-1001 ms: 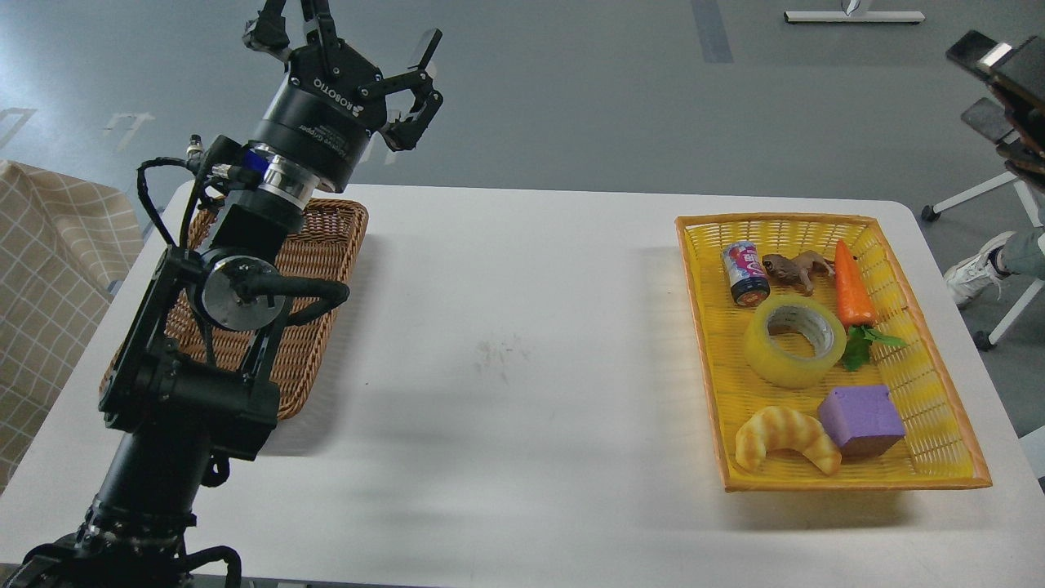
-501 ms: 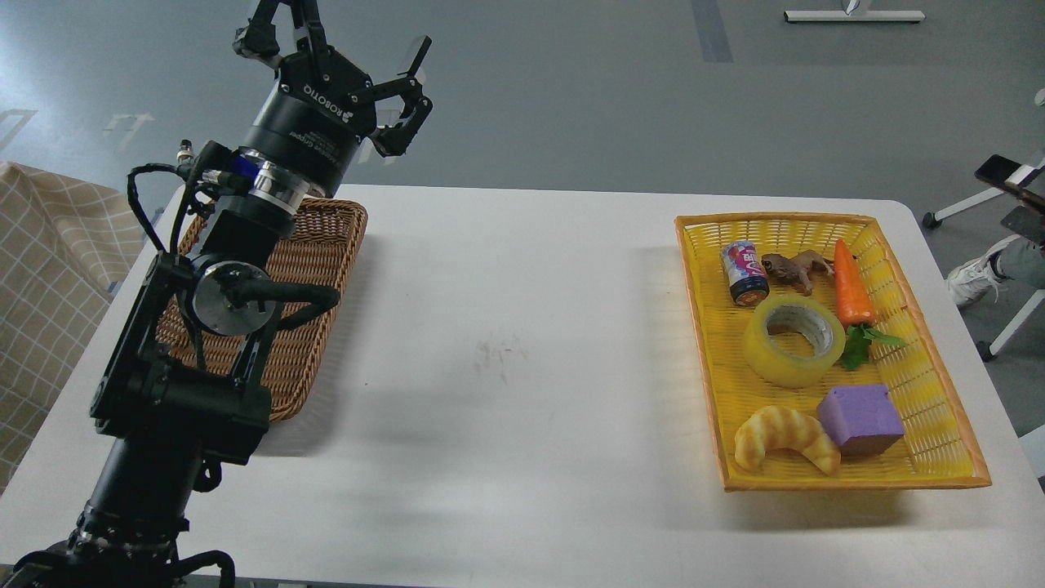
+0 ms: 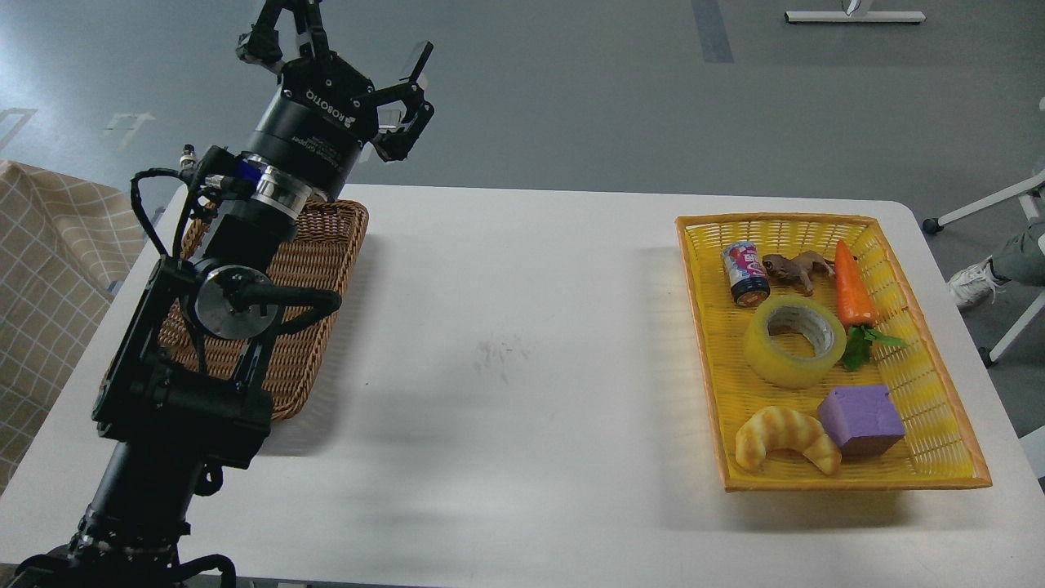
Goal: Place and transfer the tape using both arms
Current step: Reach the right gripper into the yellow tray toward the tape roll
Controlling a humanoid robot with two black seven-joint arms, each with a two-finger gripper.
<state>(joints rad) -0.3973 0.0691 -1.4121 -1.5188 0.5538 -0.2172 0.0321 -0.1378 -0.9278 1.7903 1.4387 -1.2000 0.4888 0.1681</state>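
Observation:
The tape (image 3: 793, 340), a translucent yellow roll with a pale core, lies flat in the middle of the yellow basket (image 3: 696, 286) on the right of the white table. My left arm comes up from the lower left. Its gripper (image 3: 343, 39) is open and empty, raised high above the far left table edge, over the far end of the brown wicker basket (image 3: 322, 245). It is far from the tape. My right arm and gripper are out of view.
In the yellow basket around the tape lie a small can (image 3: 744, 273), a toy frog (image 3: 796, 268), a toy carrot (image 3: 851, 286), a purple cube (image 3: 861, 418) and a toy croissant (image 3: 784, 438). A person's leg (image 3: 1000, 265) is at the right edge. A checked cloth (image 3: 49, 269) lies left.
My left gripper has shifted slightly left and stays open. A dark object at the upper right edge has moved down and out of view. The tape has not moved.

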